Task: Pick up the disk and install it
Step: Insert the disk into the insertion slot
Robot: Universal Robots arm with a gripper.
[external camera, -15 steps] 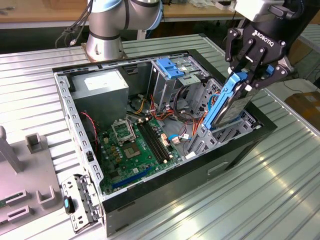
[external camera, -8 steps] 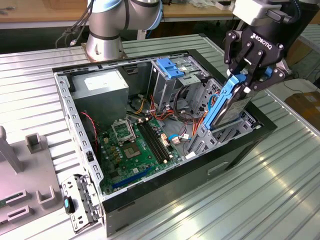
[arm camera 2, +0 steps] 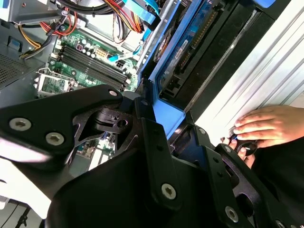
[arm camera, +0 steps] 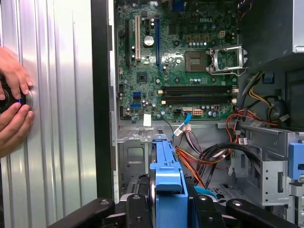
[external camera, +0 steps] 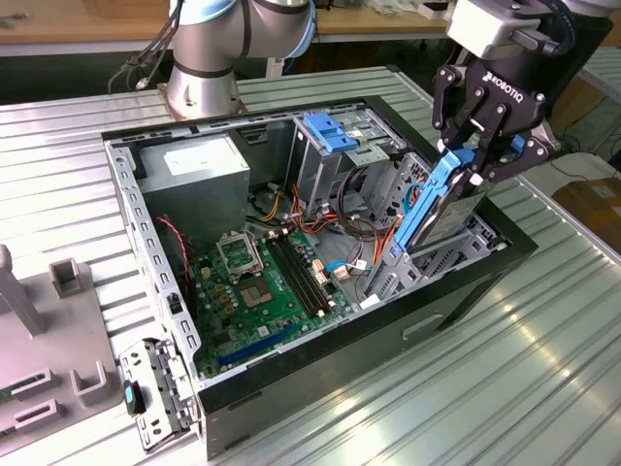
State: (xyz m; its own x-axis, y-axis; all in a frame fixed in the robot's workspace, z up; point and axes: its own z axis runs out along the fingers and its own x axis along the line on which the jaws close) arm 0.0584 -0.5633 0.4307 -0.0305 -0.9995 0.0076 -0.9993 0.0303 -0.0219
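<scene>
Surface (external camera: 543, 369): ribbed metal panels carry an open black computer case (external camera: 320, 388) lying on its side. The arm's base (external camera: 199, 58) stands on the surface at the far side of the case. Grey block fixtures (external camera: 68, 282) sit at the exterior view's left, and a perforated metal bracket (external camera: 155, 393) leans at the case's near left corner.

Inside the case, a green motherboard (external camera: 267, 282) covers the floor. A grey power supply (external camera: 194, 184) occupies the far left corner. A light-blue latch plate (external camera: 328, 131) tops the drive cage at the far wall. Red, orange and black cables (external camera: 340, 218) run between the cage and the motherboard.

The disk (external camera: 441, 209) is tilted steeply at the case's right end, its lower end inside the opening beside the metal bay frame. The end effector (external camera: 473, 165) is pinching the blue carrier at the disk's upper end.

A person's hands (arm camera: 12, 109) rest on the surface just outside the case wall, around a small round black device (arm camera: 7, 97).
</scene>
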